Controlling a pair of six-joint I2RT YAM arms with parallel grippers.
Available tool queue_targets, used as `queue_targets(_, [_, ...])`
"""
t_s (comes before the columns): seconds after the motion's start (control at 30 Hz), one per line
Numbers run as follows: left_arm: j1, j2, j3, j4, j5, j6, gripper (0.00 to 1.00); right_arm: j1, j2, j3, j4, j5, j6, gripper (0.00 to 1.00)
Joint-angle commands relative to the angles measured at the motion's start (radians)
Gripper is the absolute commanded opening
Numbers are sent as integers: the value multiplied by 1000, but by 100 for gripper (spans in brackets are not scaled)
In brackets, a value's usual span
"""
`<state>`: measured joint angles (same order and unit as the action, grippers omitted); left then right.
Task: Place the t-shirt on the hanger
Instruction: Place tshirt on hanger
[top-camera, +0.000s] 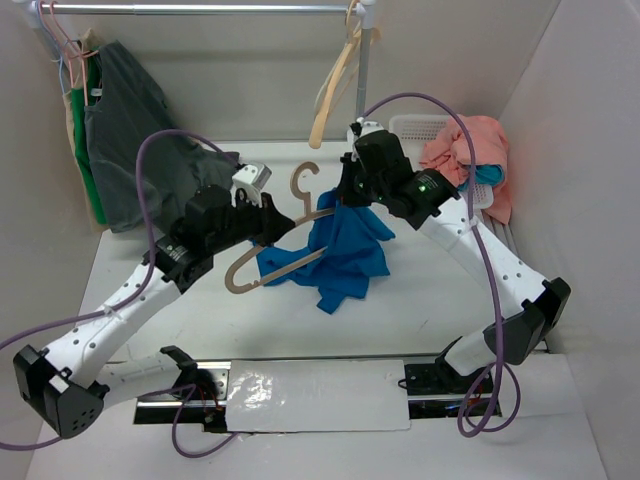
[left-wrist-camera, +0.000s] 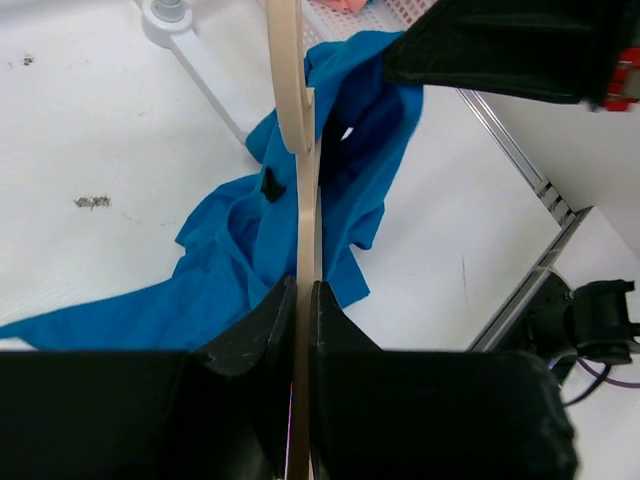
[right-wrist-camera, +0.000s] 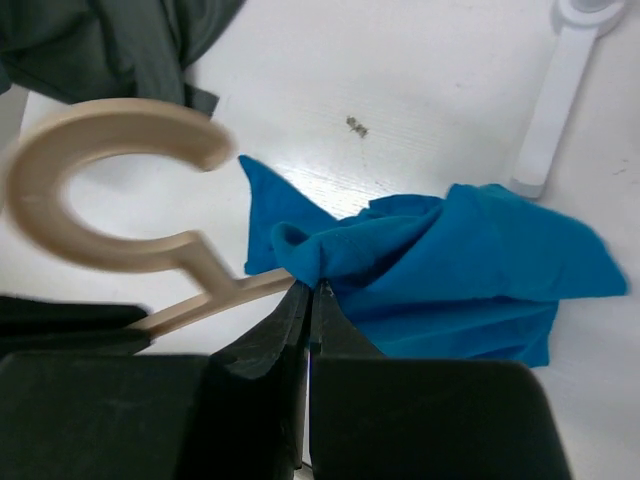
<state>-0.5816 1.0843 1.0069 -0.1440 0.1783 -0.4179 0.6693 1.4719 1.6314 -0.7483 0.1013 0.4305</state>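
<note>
The brownish-tan hanger (top-camera: 282, 262) is held tilted above the table with its hook (top-camera: 305, 184) toward the back. My left gripper (top-camera: 262, 224) is shut on one of its arms. In the left wrist view the thin hanger bar (left-wrist-camera: 302, 200) runs straight up from between the left gripper (left-wrist-camera: 303, 292) jaws. The royal-blue t-shirt (top-camera: 342, 250) hangs bunched over the hanger's right side and trails onto the table. My right gripper (top-camera: 345, 200) is shut on a fold at its top. In the right wrist view the right gripper (right-wrist-camera: 312, 288) pinches the t-shirt (right-wrist-camera: 450, 262) just beside the hanger (right-wrist-camera: 95, 185).
A clothes rail (top-camera: 200, 9) crosses the back, with a dark grey shirt (top-camera: 125, 130) hanging at the left and a cream hanger (top-camera: 335, 85) near the rail's post (top-camera: 362, 70). A white basket (top-camera: 418, 127) with salmon-pink cloth (top-camera: 475, 150) stands at the back right.
</note>
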Motion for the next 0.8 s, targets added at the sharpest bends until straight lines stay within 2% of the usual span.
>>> queue_targets(0.0, [-7, -49, 97, -182, -17, 21, 0, -20, -22, 50, -34, 83, 1, 0])
queue_targets(0.13, [-7, -109, 107, -282, 9, 30, 0, -30, -4, 25, -34, 68, -9, 0])
queue_targets(0.37, [-7, -109, 147, -302, 96, -22, 0, -39, 15, 4, 3, 9, -9, 0])
queue_targets(0.47, [-7, -138, 119, -189, 60, -90, 0, -39, 15, 4, 13, -2, -9, 0])
queue_targets(0.6, [-7, -138, 119, -135, -9, -142, 0, -39, 15, 4, 4, -11, -9, 0])
queue_targets(0.77, [-7, -127, 52, 38, -85, -280, 0, -39, 15, -8, 15, -22, -9, 0])
